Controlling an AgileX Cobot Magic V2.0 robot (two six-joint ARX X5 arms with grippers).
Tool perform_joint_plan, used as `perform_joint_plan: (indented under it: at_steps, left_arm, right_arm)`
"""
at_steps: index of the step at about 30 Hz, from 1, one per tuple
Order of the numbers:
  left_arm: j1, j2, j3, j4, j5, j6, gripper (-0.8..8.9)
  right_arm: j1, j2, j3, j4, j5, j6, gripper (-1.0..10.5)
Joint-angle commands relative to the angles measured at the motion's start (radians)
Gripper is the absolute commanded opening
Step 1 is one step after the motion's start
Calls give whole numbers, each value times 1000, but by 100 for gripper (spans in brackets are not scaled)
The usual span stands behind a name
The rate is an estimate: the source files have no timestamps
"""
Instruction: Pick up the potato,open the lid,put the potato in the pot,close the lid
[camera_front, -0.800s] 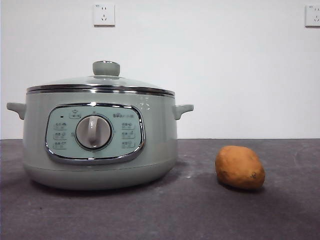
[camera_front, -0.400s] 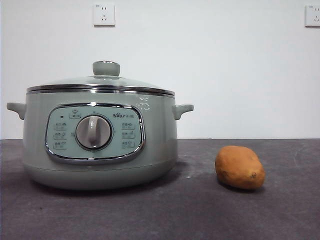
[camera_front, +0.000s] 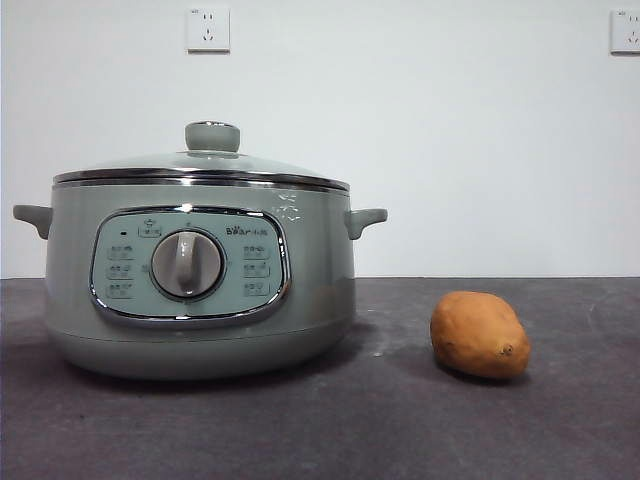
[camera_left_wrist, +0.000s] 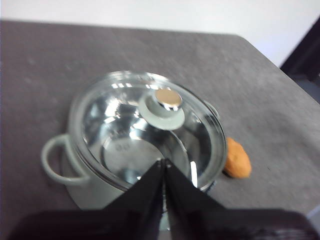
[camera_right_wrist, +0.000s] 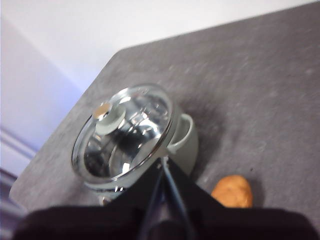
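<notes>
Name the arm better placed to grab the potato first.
Likely the right: its shut gripper hangs high with the potato on that arm's side, though well away from its tips. The left gripper, also shut, hangs short of the pot.

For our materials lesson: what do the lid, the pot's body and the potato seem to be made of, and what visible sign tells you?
The lid: clear glass, the shiny inside showing through; chrome-like rim; matte green knob, probably plastic.
The pot: smooth pale green shell, plastic or coated metal, unclear; mirror-bright inner bowl looks like steel.
The potato: natural matte orange-brown skin, no gloss.
</notes>
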Motion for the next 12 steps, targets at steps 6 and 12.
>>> perform_joint_plan:
  at_steps: [6,12]
  left_arm:
    - [2,53,4,6,65,-5,374]
    - [2,61,6,60,66,-19,374]
  right_arm:
    - [27,64,3,-14,-2,-22,494]
    - [156,146,28,-14,135,-22,495]
